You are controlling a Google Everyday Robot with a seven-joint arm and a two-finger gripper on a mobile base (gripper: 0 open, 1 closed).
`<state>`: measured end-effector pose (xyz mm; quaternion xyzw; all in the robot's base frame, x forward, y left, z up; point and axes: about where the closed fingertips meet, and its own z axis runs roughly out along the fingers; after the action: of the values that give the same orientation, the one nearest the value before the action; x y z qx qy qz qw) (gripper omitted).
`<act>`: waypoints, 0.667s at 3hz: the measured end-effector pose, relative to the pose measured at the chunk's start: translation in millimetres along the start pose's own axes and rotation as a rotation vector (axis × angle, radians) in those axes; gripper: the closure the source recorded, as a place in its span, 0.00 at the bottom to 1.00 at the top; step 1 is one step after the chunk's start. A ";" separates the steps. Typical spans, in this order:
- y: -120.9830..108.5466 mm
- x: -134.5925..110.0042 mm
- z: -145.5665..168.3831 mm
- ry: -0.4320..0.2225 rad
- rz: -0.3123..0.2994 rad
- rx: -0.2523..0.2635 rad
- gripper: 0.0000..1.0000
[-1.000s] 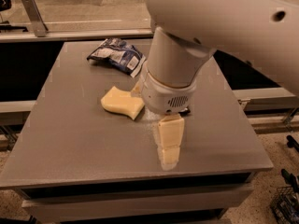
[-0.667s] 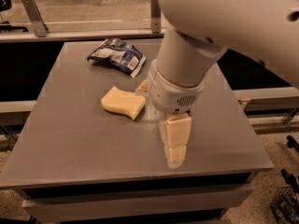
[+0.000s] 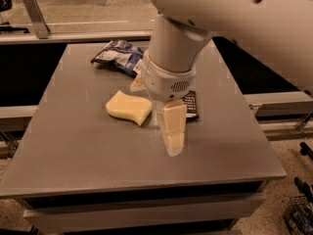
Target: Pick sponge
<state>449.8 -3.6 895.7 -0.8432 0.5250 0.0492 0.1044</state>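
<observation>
Progress stands at the approach stage: the sponge (image 3: 128, 106) lies free on the tabletop (image 3: 73, 146) at centre-left of the frame, the pincer (image 3: 155, 119) hangs just right of it, spread wide and empty, leaving closure and lift undone.

A grey counter (image 3: 68, 160) is viewed from its near edge. The sponge (image 3: 128, 106) is found lying flat near the centre, slightly toward the left edge. The gripper (image 3: 155, 115) is held just right of it, fingers spread apart, nothing grasped. A crumpled blue bag (image 3: 116, 55) is noted by the far edge, and a black wrapper (image 3: 192, 104) is partly hidden behind the gripper.
</observation>
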 end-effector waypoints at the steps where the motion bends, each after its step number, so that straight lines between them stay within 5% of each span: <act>1: -23.1 -10.2 7.5 0.012 -0.066 -0.019 0.00; 2: -43.6 -22.8 19.5 0.021 -0.128 -0.036 0.00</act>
<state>479.2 39.4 886.5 -0.8773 0.4700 0.0429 0.0865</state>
